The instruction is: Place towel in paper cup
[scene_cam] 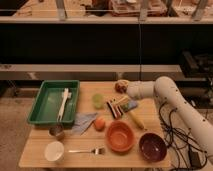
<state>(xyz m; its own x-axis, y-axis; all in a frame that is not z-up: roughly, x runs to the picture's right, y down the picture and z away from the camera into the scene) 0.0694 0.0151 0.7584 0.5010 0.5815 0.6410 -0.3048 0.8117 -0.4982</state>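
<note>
**Towel loose beside the tray, my jaws over the middle of the table**

The pale wooden table (pixel 30 156) carries everything, and the layout decides my route. My white jointed arm (pixel 175 100) comes in from the right of the view and bends down toward the centre. That puts my jaws well above the clutter there, well apart from the towel. I cannot tell how far they are open or whether they hold anything.

The green rectangular plastic tray (pixel 44 106) sits at the left with white utensils (pixel 64 101) in it. The orange round bowl (pixel 120 136) and the dark maroon bowl (pixel 152 146) stand along the near edge, clear of my likely path.

The crumpled blue-grey cloth towel (pixel 82 122) lies on the table against the tray's near right corner. It is loose and uncovered, so I judge a pinch from above would suit it. An orange round fruit (pixel 100 123) sits just beside it and could get nudged.

The white paper cup (pixel 54 150) stands upright near the front left, mouth up and ready to receive. A small metal cup (pixel 56 131) stands between it and the tray, and a silver fork (pixel 89 150) lies just to its right.
</note>
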